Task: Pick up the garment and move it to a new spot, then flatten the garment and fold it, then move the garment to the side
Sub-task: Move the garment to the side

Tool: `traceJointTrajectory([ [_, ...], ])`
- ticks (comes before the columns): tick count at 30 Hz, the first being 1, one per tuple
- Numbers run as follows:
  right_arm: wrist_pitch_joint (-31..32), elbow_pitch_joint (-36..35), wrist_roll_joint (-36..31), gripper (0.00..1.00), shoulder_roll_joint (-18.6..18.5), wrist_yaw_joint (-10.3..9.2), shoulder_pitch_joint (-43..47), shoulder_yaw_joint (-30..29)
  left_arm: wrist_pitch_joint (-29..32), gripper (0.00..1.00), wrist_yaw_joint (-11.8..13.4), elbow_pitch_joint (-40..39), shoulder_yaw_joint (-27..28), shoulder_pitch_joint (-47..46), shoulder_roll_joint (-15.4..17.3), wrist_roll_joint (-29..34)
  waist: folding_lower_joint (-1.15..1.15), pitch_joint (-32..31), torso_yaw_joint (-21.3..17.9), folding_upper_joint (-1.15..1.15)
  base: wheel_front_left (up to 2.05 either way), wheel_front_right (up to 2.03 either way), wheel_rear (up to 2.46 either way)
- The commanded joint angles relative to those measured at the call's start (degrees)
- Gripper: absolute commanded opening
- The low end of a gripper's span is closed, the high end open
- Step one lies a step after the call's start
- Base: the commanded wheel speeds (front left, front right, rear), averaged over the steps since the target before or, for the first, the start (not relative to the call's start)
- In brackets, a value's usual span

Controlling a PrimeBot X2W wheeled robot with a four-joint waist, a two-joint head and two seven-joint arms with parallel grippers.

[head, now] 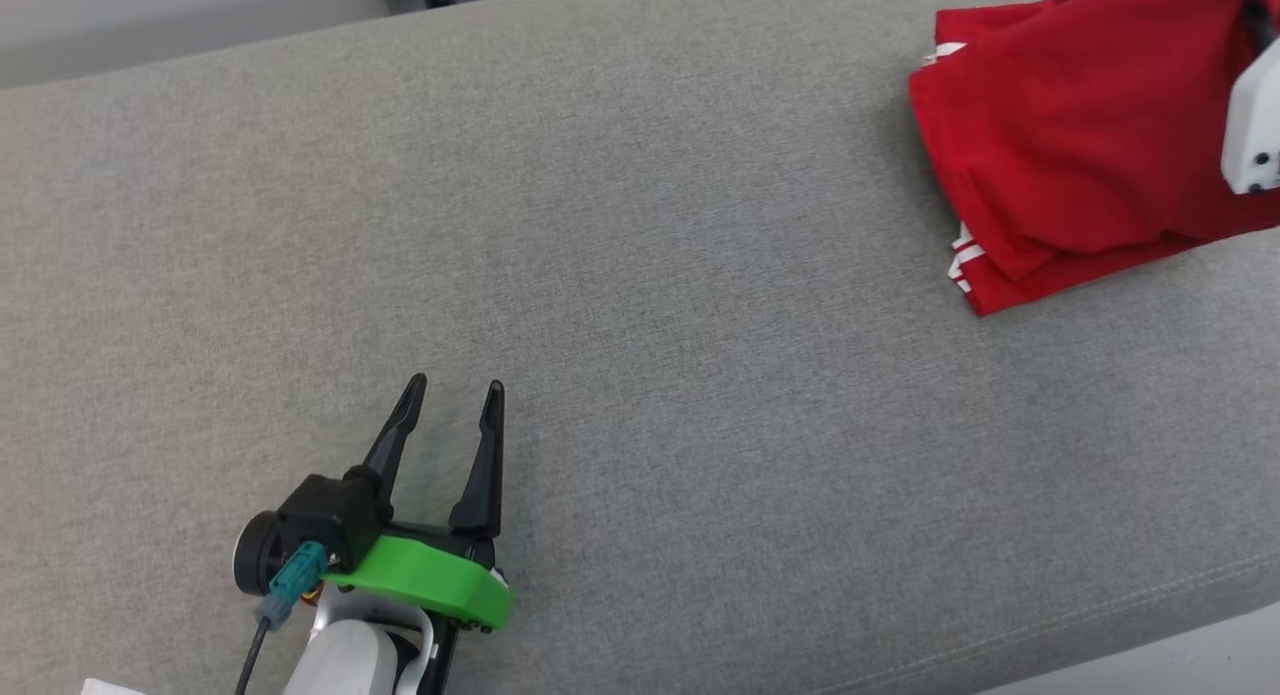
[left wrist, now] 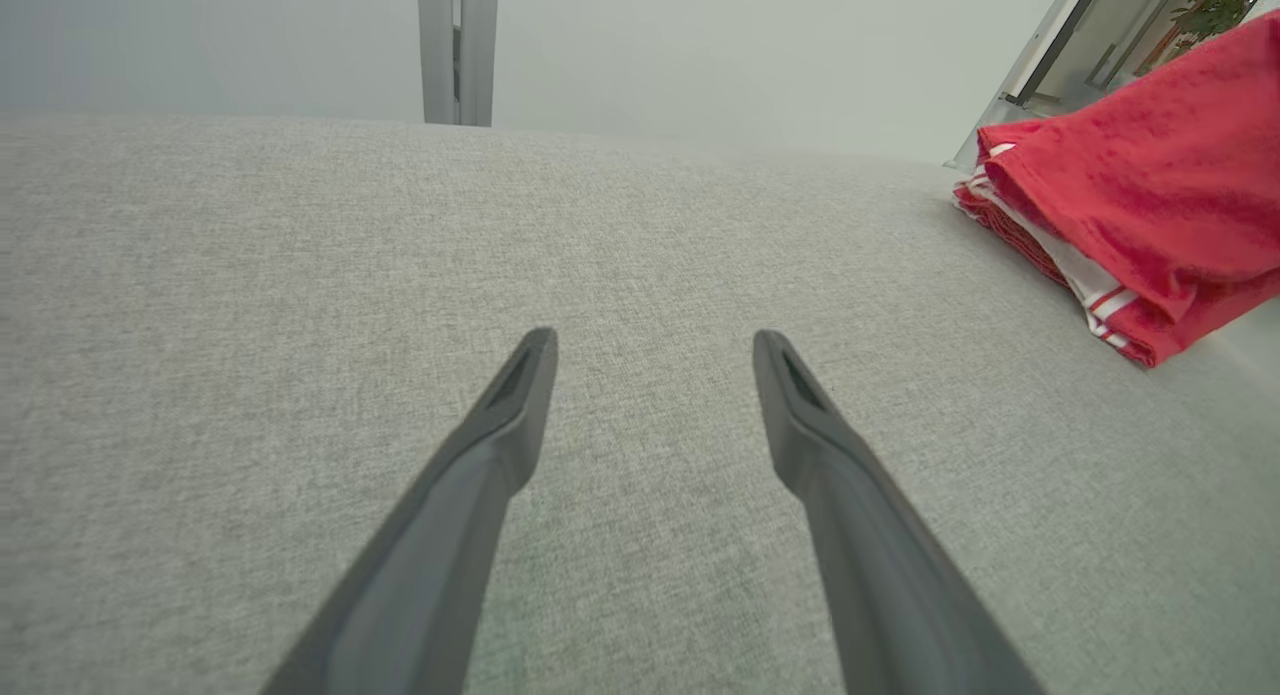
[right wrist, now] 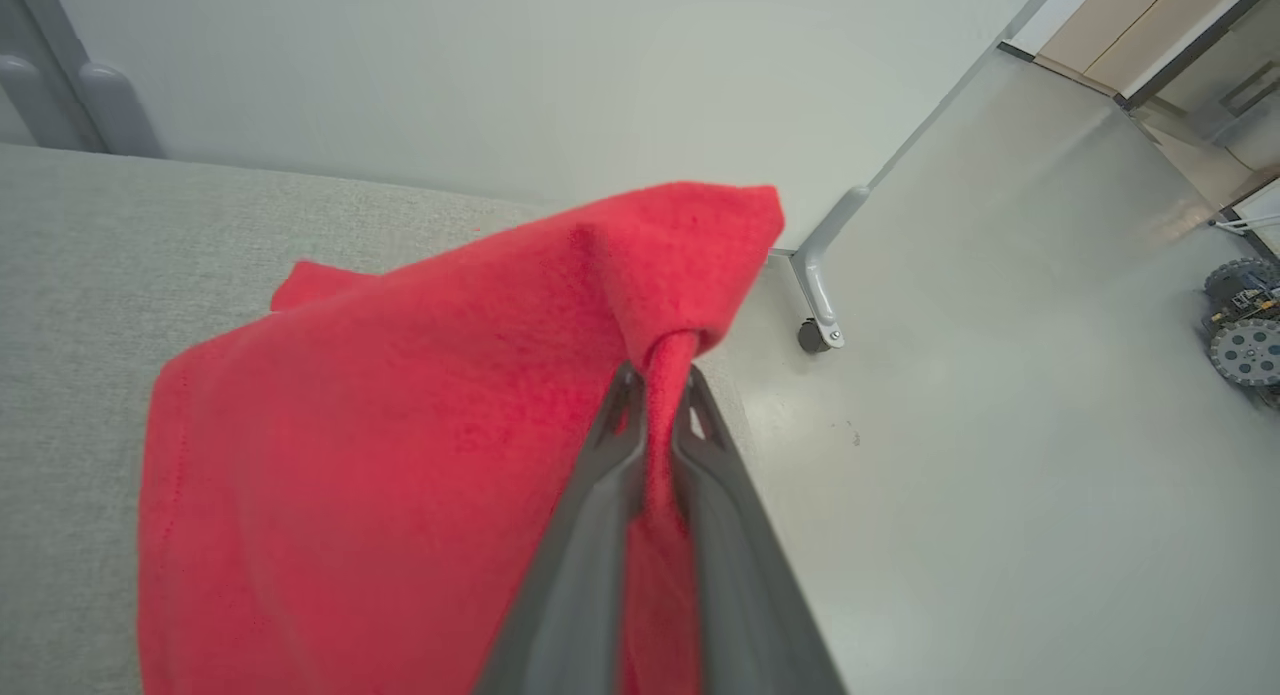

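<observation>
Garment (head: 1060,145), red, folded, sits at right edge of tabletop (head: 640,275). Right pincer (right wrist: 660,375) clamped on a pinch of its cloth. Left pincer (head: 455,385) spread wide, empty, well apart from it.

Red garment (head: 1080,135) with white stripes at its edge; grey woven table (head: 640,325).

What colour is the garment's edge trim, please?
White stripes on the red garment, clearest in the left wrist view.
</observation>
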Motion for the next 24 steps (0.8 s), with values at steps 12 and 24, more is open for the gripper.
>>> traceJointTrajectory([
  [12,-9.1,10.0,-5.2,1.0,1.8,-0.1,0.4,-9.3,-0.2,1.0,-0.3,0.0,0.4,-2.0,0.4,0.5,0.0,3.7,2.7,0.0,0.0,0.0,0.0],
  [24,-18.4,10.4,-8.4,1.0,6.5,-0.1,-0.1,-8.6,-0.2,1.0,-0.3,0.3,1.6,-2.2,1.2,0.2,0.0,-0.8,2.1,0.0,0.0,0.0,0.0],
])
